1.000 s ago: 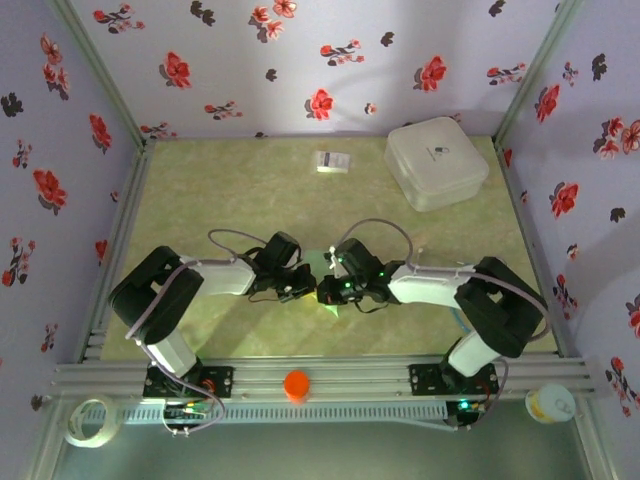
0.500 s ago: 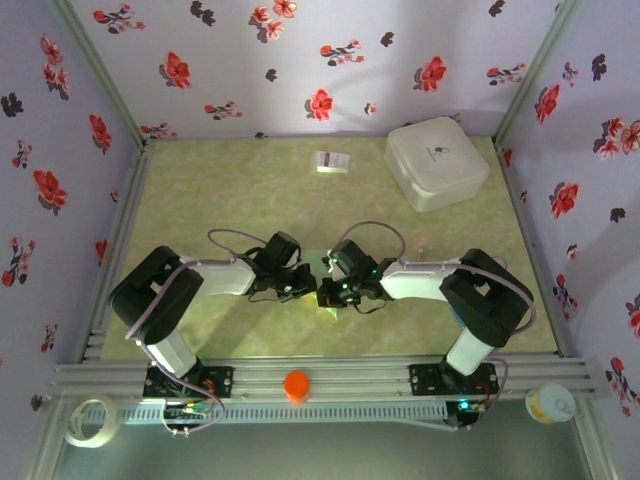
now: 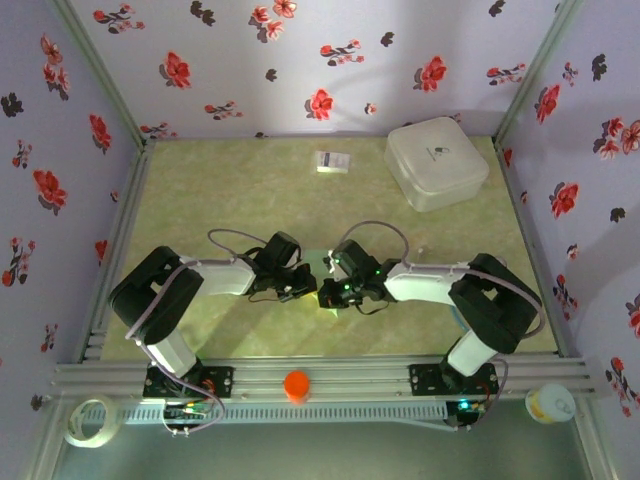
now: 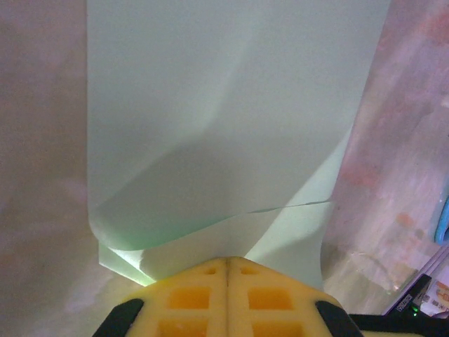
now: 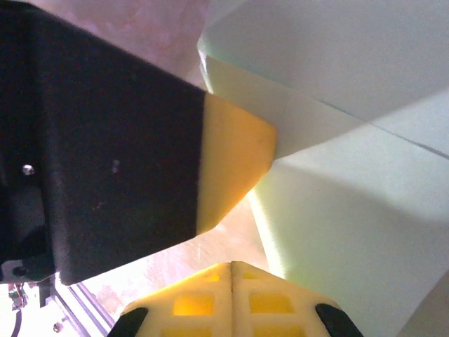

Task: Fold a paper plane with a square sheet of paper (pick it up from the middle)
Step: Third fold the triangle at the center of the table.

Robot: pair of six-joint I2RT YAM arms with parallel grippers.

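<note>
The square sheet of paper (image 4: 224, 105) is pale mint green and partly folded, with overlapping layers and a slanting crease. It lies on the table's near middle, mostly hidden under both grippers in the top view, with a sliver of paper (image 3: 324, 262) showing. My left gripper (image 4: 228, 260) is shut on a folded edge of it. From the right wrist, the left gripper's yellow finger (image 5: 235, 161) meets the paper (image 5: 351, 232) at its tip. My right gripper (image 5: 231, 264) is shut with nothing between its fingers, just beside the paper's edge. Both grippers meet tip to tip: left gripper (image 3: 309, 289), right gripper (image 3: 322, 297).
A white rounded box (image 3: 436, 162) stands at the back right and a small white printed card (image 3: 331, 161) lies at the back middle. An orange cap (image 3: 296, 384) sits on the front rail. Floral walls close in the table's left, right and back sides.
The right arm's elbow shifted slightly left, then back a little. Both grippers stayed shut at the paper in the same place.
</note>
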